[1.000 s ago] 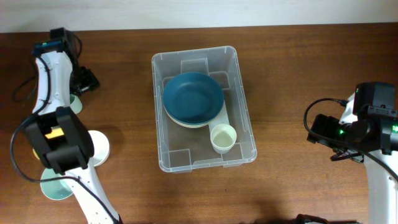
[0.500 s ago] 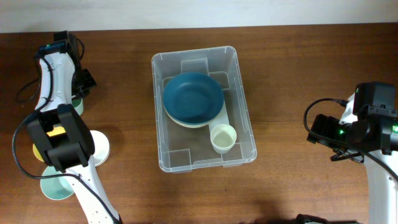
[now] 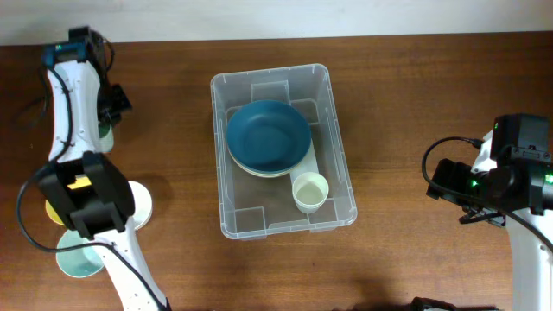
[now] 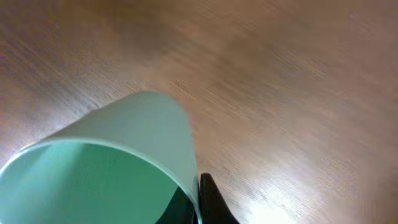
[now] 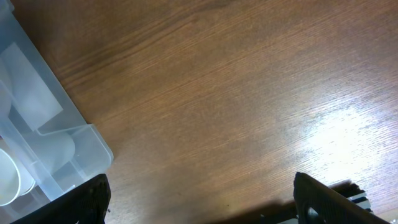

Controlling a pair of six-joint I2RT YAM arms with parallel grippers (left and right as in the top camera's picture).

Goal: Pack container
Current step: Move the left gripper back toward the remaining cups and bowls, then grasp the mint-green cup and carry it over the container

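Note:
The container [image 3: 339, 164] is a clear rectangular bin in the middle of the table. It holds a dark blue bowl [image 3: 268, 136] stacked on a paler one, and a cream cup [image 3: 309, 192] near its front right corner. At the far left my left gripper [image 3: 105, 119] is shut on the wall of a pale green cup [image 3: 104, 132]. In the left wrist view that green cup [image 4: 124, 149] fills the lower left, with one black finger [image 4: 210, 200] pressed against its outside. My right gripper [image 5: 205, 208] stands open over bare wood right of the container's corner [image 5: 68, 146].
By the left arm's base sit a white cup [image 3: 140, 206], a yellow piece [image 3: 50, 212] and a pale green bowl [image 3: 76, 262]. The right arm [image 3: 501, 177] stands at the table's right side. Cables trail at the far left edge.
My left gripper has shut on the green cup and shifted a little toward the table's back with it. The right arm has not moved.

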